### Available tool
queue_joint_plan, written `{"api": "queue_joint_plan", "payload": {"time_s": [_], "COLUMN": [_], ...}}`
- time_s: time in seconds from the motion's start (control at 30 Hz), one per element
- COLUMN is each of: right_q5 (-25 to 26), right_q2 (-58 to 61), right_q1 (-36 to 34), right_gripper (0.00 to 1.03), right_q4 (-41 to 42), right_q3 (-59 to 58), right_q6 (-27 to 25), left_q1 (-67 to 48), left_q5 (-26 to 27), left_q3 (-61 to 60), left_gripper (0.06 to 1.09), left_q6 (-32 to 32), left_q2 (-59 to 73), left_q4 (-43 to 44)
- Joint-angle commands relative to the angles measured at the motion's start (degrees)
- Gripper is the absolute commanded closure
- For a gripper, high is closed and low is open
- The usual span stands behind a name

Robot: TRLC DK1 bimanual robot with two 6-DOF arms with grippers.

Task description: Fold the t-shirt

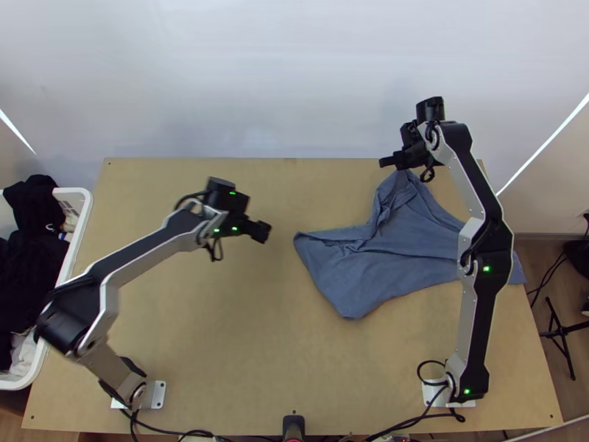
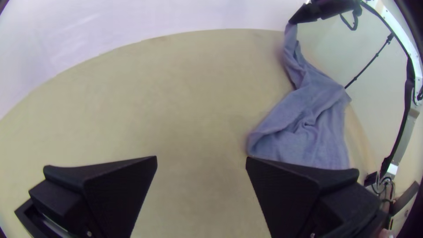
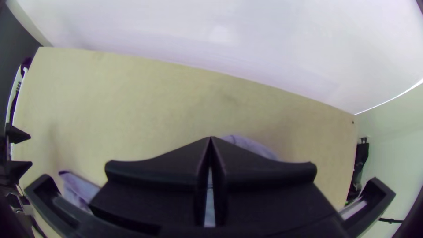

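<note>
1. While the counter (image 1: pixel 221 331) carries the work, the t-shirt (image 1: pixel 412 258) occupies its right half: bunched and unevenly folded, long axis running roughly crosswise, with one part rising toward the far edge.
2. Relative to the left gripper (image 2: pixel 201 157), the bulk of the cloth lies to the right, across bare counter. The left fingers stand wide apart, with nothing between them.
3. The right gripper (image 3: pixel 210 137) is above the far side of the cloth, its fingers brought together on a pinch of fabric. The raised end (image 2: pixel 291 31) hangs from them in a narrow twist; the remainder rests on the counter.
4. The leftmost corner (image 1: pixel 303 241) is the part closest to the left fingers, just beside them in the top view. Their height above it cannot be judged.
5. Probable next requirement: shift the left fingers rightward to a free edge, so that both arms can spread the cloth before folding. Caution: pulling by the pinch alone may tighten the bunching.
</note>
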Motion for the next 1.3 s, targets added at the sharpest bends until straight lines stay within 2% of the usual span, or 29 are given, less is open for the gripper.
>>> {"api": "queue_joint_plan", "payload": {"time_s": [0.0, 0.03, 0.1, 0.27, 0.6, 0.83, 0.87, 0.9, 0.93, 1.0, 1.27], "right_q5": [0.81, 0.9, 1.34, 2.21, 2.65, 2.65, 2.65, 2.65, 2.65, 2.65, 2.57], "right_q2": [-2.86, -3.03, -3.21, -3.38, -3.82, -4.88, -5.05, -5.32, -5.76, -6.55, -9.89], "right_q1": [0.31, 0.31, 0.22, 0.31, 0.75, 1.36, 1.54, 1.72, 1.89, 1.98, 1.98], "right_gripper": [1.0, 1.0, 1.0, 1.0, 1.0, 1.0, 1.0, 1.0, 1.0, 1.0, 1.0], "right_q4": [-2.18, -2.27, -2.79, -3.67, -3.67, -3.76, -3.76, -3.76, -3.76, -4.02, -7.1], "right_q3": [-1.0, -1.0, -1.09, -1.35, -1.35, -1.88, -1.88, -1.88, -1.88, -1.96, -2.4], "right_q6": [0.13, 0.13, 0.22, 0.48, 1.09, 1.36, 1.45, 1.53, 1.62, 1.71, 1.89], "left_q1": [-4.94, -5.38, -5.91, -7.14, -9.51, -10.74, -10.65, -10.57, -10.39, -10.39, -8.46], "left_q5": [1.43, 1.78, 2.66, 4.77, 4.77, 3.63, 3.63, 3.63, 3.72, 3.89, 3.98], "left_q3": [4.81, 5.25, 5.6, 5.69, 6.04, 6.04, 6.39, 6.74, 6.65, 5.42, 7.8], "left_gripper": [0.11, 0.13, 0.22, 0.22, 0.21, 0.22, 0.25, 0.36, 0.54, 1.05, 1.05], "left_q6": [-0.69, -0.78, -1.84, -2.36, -1.92, -1.92, -2.1, -2.45, -3.07, -3.59, -5.88], "left_q2": [8.23, 8.59, 8.76, 8.76, 12.37, 15.53, 16.06, 16.41, 16.14, 15.27, 15.97], "left_q4": [4.45, 4.54, 4.98, 4.89, 5.6, 11.4, 11.66, 11.66, 12.63, 18.16, 17.11]}}
